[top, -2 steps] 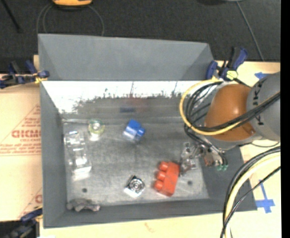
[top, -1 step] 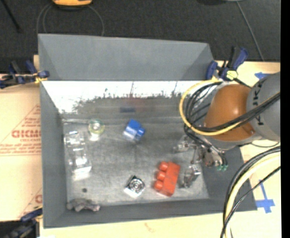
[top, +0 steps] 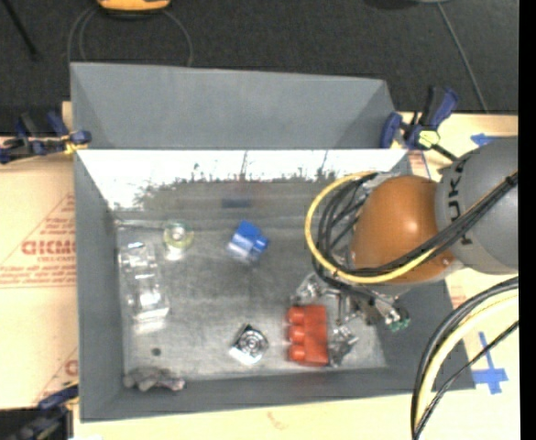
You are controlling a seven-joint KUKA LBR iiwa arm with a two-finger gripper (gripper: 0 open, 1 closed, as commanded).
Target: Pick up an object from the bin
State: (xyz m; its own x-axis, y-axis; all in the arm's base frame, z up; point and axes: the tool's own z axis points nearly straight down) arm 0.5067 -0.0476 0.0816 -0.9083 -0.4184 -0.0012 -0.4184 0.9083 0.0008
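Note:
My gripper [top: 344,321] is low in the bin's front right corner, partly hidden under the arm's orange cover. A red ridged plastic block [top: 307,335] lies on the bin floor right against the gripper's left side. Whether the block is held I cannot tell. A small silver metal piece [top: 247,345] lies just left of the red block, near the front wall.
A blue cap-like piece [top: 246,241] lies mid-bin toward the back. A clear plastic package [top: 144,279] and a small clear round thing [top: 177,236] are at the left. A grey lump [top: 154,381] sits in the front left corner.

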